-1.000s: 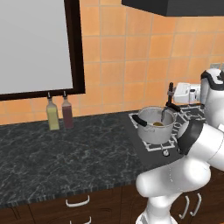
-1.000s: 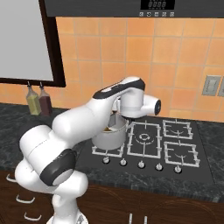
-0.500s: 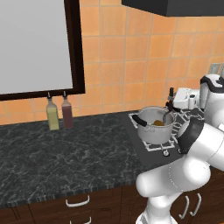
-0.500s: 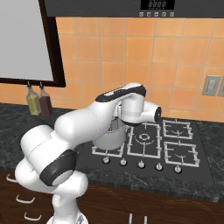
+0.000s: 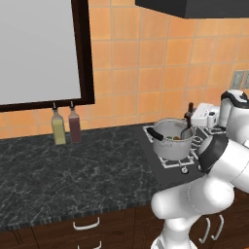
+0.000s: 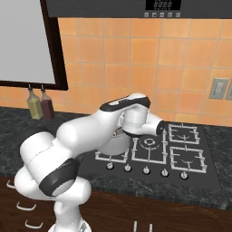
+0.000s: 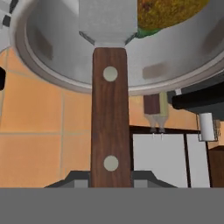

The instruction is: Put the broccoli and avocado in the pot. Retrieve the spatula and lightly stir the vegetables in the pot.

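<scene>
Looking along the hand, the hand view has the spatula [image 7: 110, 109] running up the middle, its brown riveted handle rising from 6 o'clock between the gripper [image 7: 110, 177] fingers, which are closed on it, and its pale head reaching into the pot [image 7: 52, 52] at 12 o'clock. At 3 o'clock from the head, inside the pot, lies a yellow-brown lump with a green edge; whether that is avocado or broccoli cannot be told. The left base view gives what the hand view lacks: the pot [image 5: 171, 141] stands on the stove [image 5: 168, 163], black handle at its 9 o'clock, the spatula [image 5: 187, 127] slanting out over the rim at 2 o'clock, and something orange shows inside. Two bottles [image 5: 65, 127] stand close together at the pot's 9 o'clock. In the right base view the arm covers most of the pot [image 6: 114, 146].
</scene>
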Motion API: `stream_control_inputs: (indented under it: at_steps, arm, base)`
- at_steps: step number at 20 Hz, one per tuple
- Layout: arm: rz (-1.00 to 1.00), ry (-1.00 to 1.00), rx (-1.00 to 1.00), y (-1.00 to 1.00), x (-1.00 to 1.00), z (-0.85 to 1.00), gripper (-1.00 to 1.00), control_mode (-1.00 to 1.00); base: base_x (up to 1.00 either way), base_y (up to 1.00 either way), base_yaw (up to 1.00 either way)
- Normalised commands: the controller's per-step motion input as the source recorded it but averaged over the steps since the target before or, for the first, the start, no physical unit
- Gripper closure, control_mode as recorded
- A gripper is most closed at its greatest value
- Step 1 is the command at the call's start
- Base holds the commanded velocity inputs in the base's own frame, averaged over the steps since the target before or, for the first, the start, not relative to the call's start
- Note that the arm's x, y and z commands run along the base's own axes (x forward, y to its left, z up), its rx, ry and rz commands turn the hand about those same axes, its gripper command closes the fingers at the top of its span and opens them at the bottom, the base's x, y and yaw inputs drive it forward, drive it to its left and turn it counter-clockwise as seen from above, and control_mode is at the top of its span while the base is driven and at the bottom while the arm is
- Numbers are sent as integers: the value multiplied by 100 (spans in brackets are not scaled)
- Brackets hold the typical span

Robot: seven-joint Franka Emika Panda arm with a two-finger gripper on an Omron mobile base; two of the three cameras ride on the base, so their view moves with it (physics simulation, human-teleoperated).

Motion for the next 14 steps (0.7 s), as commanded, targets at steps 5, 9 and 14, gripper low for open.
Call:
stream_control_inputs:
  at_steps: [5, 9, 14]
  arm:
    - [-17, 0, 0, 0, 0, 41, 100, -100]
    - [-14, 0, 0, 7, 0, 33, 100, -100]
    - [-2, -7, 4, 20, 0, 0, 100, -100]
  base:
    - [0, 0, 0]
    - [0, 0, 0]
    - [0, 0, 0]
